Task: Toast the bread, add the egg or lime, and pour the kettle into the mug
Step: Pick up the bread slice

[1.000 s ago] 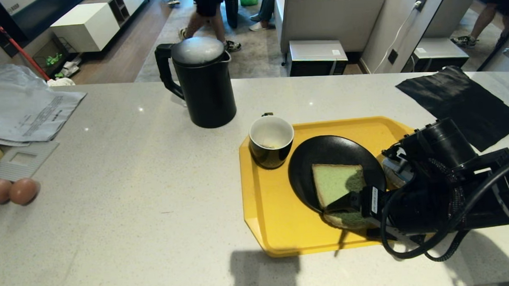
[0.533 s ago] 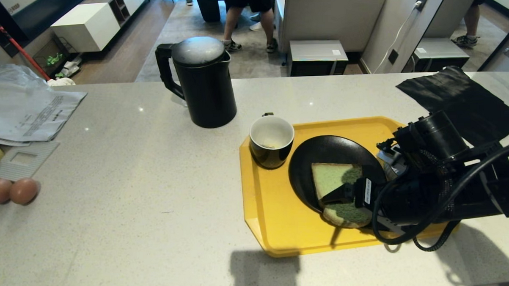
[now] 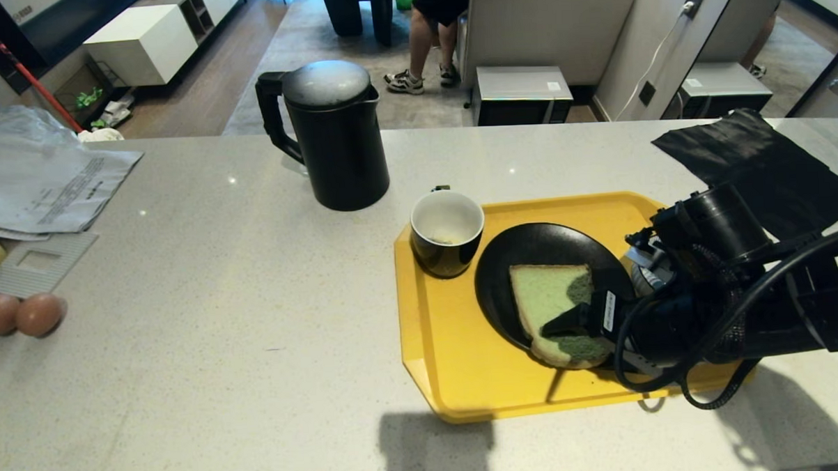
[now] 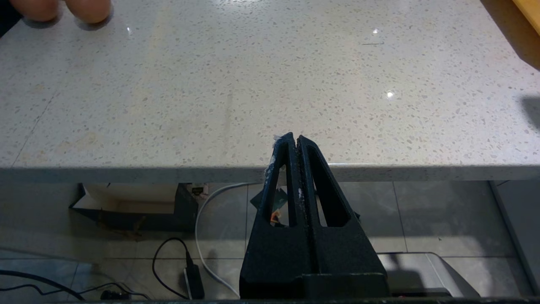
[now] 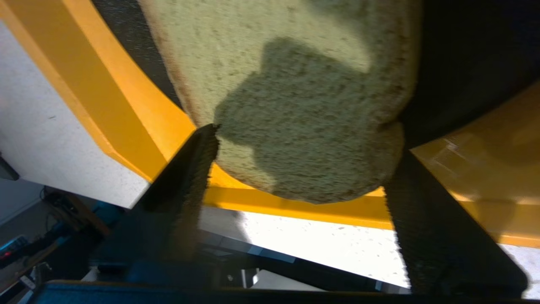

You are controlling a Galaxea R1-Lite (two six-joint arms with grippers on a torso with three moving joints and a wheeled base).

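Two right fingers point(image 5: 403, 202) flank the bread point(image 5: 295, 105) | touching both edges (on plate point(image 3: 531, 249))

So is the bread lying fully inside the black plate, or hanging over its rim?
Hanging over: the bread sticks past the black plate onto the yellow tray.

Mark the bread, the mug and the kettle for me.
bread point(image 3: 543, 294): head view, on its pale green crumb.
mug point(image 3: 442, 257): head view, on its black outer wall.
kettle point(image 3: 343, 161): head view, on its black body.
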